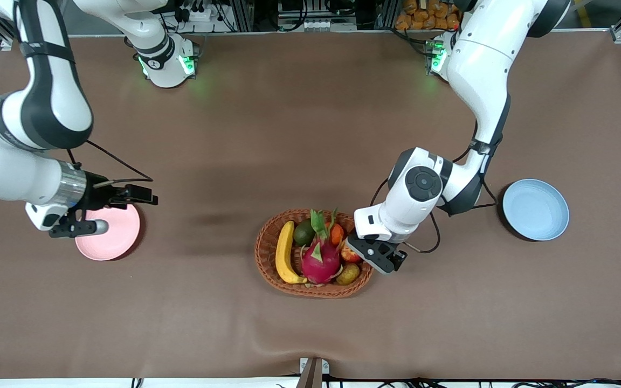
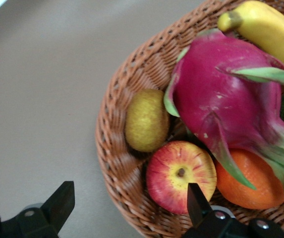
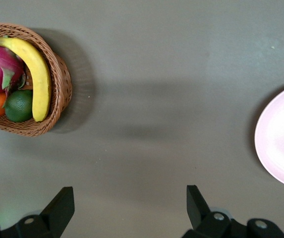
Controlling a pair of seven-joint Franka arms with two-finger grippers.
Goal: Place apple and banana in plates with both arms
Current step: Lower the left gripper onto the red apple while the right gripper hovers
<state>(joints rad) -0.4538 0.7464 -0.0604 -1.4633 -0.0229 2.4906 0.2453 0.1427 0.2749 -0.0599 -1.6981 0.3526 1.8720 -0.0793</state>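
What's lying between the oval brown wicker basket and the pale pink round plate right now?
Nothing: bare brown tabletop separates the wicker basket from the pink plate, shown in the right wrist view and confirmed by the front view.

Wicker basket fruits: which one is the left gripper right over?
The small red-and-yellow apple, at the brown wicker basket end toward the left arm. The open left gripper hovers over it, not over the long yellow banana or pink dragon fruit.

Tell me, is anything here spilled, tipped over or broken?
Nothing stands out. The basket sits upright with the banana, apple and other fruit all inside. The pink plate and blue plate lie flat and bare. The left tool hangs open over the apple; the right tool is open over bare tabletop beside the pink plate.
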